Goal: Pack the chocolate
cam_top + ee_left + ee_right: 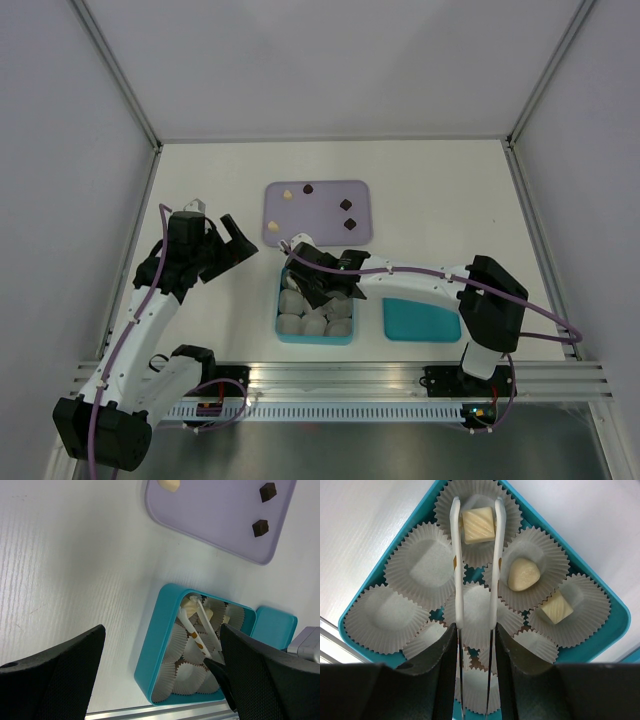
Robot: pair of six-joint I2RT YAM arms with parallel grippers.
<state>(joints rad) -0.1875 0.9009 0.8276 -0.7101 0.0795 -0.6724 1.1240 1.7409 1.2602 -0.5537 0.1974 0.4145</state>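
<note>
Right gripper (475, 630) clamped on white tongs (456, 555)
Tong tips flank a cream chocolate (478, 525) in a paper cup (515, 510) of the teal box (592, 647) (two more sit nearby); left gripper (215, 220) gapes wide, empty.

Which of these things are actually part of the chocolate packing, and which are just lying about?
In use: chocolate pieces, lavender tray, teal box, paper cups, white tongs in the right pincer.
Lying about: teal lid beside the box, open left pincer holding nothing.
</note>
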